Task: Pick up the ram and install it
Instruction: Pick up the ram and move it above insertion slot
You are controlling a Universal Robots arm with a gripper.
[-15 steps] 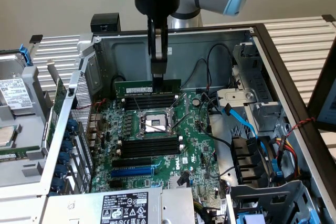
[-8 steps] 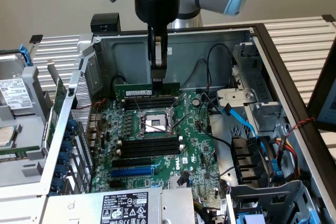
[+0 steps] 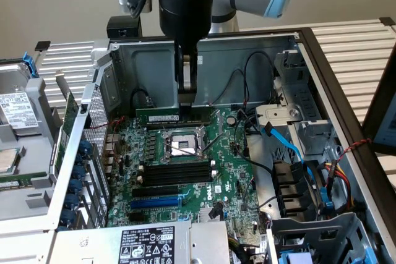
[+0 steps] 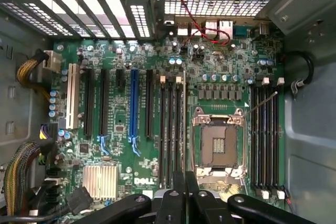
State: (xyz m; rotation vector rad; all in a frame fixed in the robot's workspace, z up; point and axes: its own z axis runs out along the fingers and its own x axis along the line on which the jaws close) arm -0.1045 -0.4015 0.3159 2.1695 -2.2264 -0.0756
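My gripper point(image 3: 185, 104) reaches straight down into the open computer case and is shut on the ram point(image 3: 167, 114), a long green stick held level by its top edge, above the motherboard point(image 3: 229, 171). In the wrist view the ram point(image 4: 184, 129) shows edge-on as a thin line running out from my gripper point(image 4: 185, 178). It lies along the side of one group of black memory slots point(image 4: 171, 135) nearest the CPU socket point(image 4: 218, 142). That slot group point(image 3: 173, 174) and the socket point(image 3: 184, 144) also show in the exterior view. How high the stick hangs over the slots I cannot tell.
A second group of memory slots point(image 4: 266, 140) lies past the socket. The blue expansion slot point(image 4: 134, 108) and black slots sit beside a silver heatsink point(image 4: 100, 179). Blue and black cables point(image 3: 288, 143) and drive bays crowd the exterior view's right. The power supply point(image 3: 145, 245) is in front.
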